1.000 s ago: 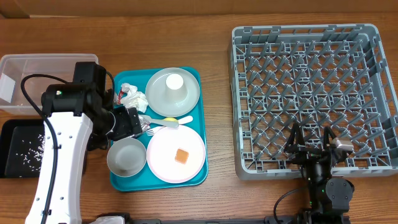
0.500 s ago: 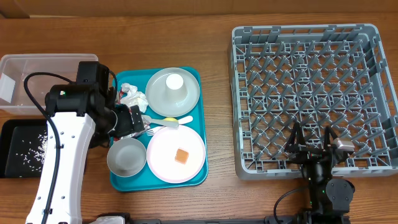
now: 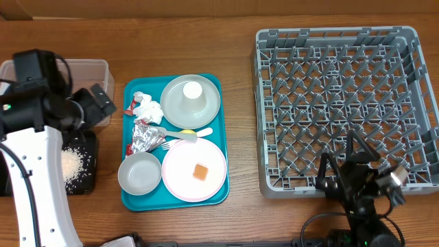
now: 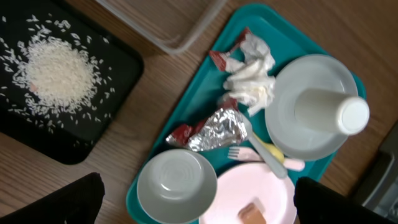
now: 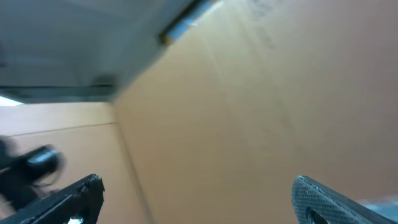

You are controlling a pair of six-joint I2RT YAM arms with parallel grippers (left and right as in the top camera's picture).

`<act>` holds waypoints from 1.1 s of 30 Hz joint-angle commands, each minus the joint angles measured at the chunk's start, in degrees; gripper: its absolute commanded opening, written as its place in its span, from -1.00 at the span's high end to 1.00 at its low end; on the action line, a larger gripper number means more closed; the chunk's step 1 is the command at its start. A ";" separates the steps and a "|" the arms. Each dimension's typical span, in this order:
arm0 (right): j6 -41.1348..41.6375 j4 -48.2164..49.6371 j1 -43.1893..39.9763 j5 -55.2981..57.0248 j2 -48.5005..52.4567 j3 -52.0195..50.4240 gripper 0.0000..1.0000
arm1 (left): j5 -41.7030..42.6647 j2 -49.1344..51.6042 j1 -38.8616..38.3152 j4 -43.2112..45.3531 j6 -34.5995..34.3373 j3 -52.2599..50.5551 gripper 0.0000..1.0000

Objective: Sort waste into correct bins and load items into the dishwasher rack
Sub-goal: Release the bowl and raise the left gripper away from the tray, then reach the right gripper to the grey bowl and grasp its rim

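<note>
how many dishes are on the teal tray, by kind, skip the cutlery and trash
plates: 2
bowl: 1
cup: 1
total: 4

The wooden table (image 3: pixel 240 123) carries four things. Right below the left gripper (image 3: pixel 96 104) sit the clear tub (image 3: pixel 82 67) and, just beside it, the black tray (image 3: pixel 90 180). The teal tray (image 3: pixel 137 202) lies just to that gripper's right. The grey rack (image 3: pixel 260 103) sits below the right gripper (image 3: pixel 357 175).
</note>
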 commanded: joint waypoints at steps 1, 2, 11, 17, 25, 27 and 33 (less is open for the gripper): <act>5.75 1.44 -0.33 -6.56 -0.15 1.73 -1.00 | -0.81 -0.55 3.52 1.51 -1.27 1.11 -1.00; 5.70 0.87 -0.33 -7.15 -0.13 2.80 -1.00 | -0.37 -0.55 4.04 1.81 -1.27 1.11 -0.99; -5.20 -12.26 -0.35 -10.64 9.64 22.53 -1.00 | -0.13 -0.55 4.37 2.10 -1.22 1.05 -1.00; -9.75 -12.87 -0.33 -21.22 28.13 37.64 -1.00 | -0.13 -0.55 4.37 2.10 -1.22 1.03 -1.00; -13.18 -13.84 3.87 -40.89 56.19 58.03 -1.00 | -0.13 -0.55 4.37 2.10 -1.22 1.03 -1.00; -13.29 -15.02 7.37 -43.21 62.64 62.69 -1.00 | -0.13 -0.55 4.37 2.10 -1.22 1.03 -1.00; -24.48 -17.03 19.67 -38.73 72.59 67.69 -0.99 | -0.13 -0.55 4.37 2.10 -1.22 1.03 -1.00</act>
